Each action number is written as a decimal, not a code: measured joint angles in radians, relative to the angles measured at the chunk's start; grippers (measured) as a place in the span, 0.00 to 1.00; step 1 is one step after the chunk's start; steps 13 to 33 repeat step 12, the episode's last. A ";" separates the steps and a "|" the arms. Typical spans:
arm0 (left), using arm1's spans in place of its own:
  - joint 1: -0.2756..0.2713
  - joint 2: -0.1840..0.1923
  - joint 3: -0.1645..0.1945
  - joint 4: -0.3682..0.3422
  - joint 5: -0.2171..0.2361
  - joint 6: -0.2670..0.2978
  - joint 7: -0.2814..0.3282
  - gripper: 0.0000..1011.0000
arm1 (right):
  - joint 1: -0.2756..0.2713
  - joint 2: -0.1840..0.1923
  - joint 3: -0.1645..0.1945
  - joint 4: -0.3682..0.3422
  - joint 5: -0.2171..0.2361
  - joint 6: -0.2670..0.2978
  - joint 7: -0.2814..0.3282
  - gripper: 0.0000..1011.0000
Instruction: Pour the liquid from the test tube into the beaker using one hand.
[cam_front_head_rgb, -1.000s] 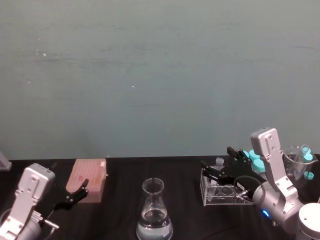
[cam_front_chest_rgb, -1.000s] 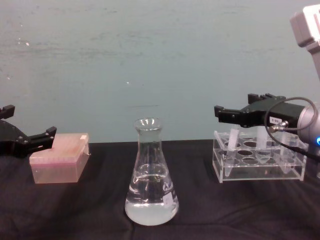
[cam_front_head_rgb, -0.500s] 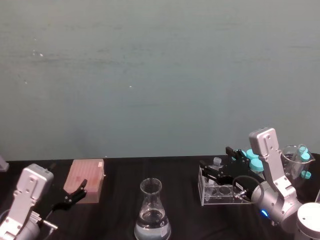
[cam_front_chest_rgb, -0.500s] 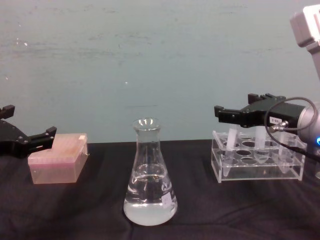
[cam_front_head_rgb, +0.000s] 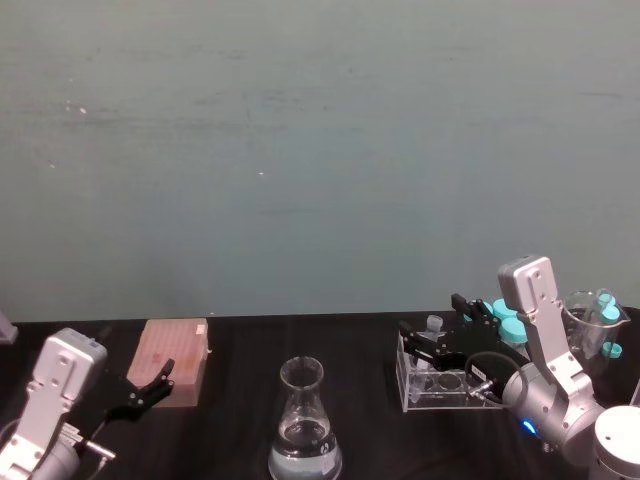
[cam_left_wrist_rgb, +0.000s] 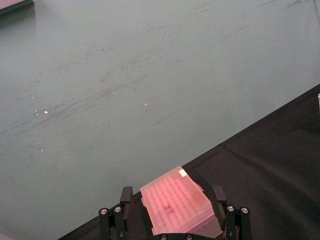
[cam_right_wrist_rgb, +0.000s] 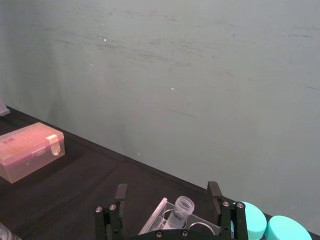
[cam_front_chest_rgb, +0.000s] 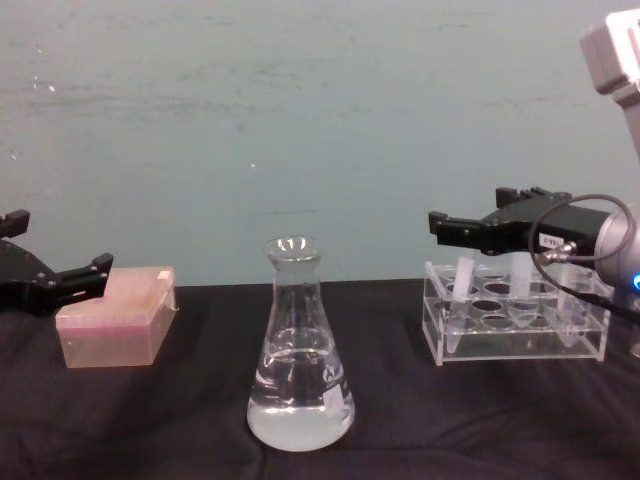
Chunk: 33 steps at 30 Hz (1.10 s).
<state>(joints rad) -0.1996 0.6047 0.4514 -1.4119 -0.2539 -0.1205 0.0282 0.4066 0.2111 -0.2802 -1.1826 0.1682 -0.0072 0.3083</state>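
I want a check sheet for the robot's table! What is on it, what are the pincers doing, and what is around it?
Surface: black cloth-covered table.
Job's things: test tube upright in the clear rack, uncapped; beaker mid-table, holding clear liquid at the bottom.
Clutter: pink lidded box on the robot's left; teal-capped tubes behind the rack; a glass container with teal-capped tubes at the far right.
Grippers: right pincer open, poised at the test tube, not gripping it; left pincer open, hovering by the pink box.
Cables: black cable looping on the right arm.
Surroundings: plain grey-green wall.
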 joint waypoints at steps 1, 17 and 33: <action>0.000 0.000 0.000 0.000 0.000 0.000 0.000 0.99 | 0.000 0.000 0.000 0.000 0.000 0.000 0.000 0.99; 0.000 0.000 0.000 0.000 0.000 0.000 0.000 0.99 | 0.000 0.000 0.000 0.000 0.000 0.000 0.000 0.99; 0.000 0.000 0.000 0.000 0.000 0.000 0.000 0.99 | 0.000 0.000 0.000 0.000 0.000 0.000 0.000 0.99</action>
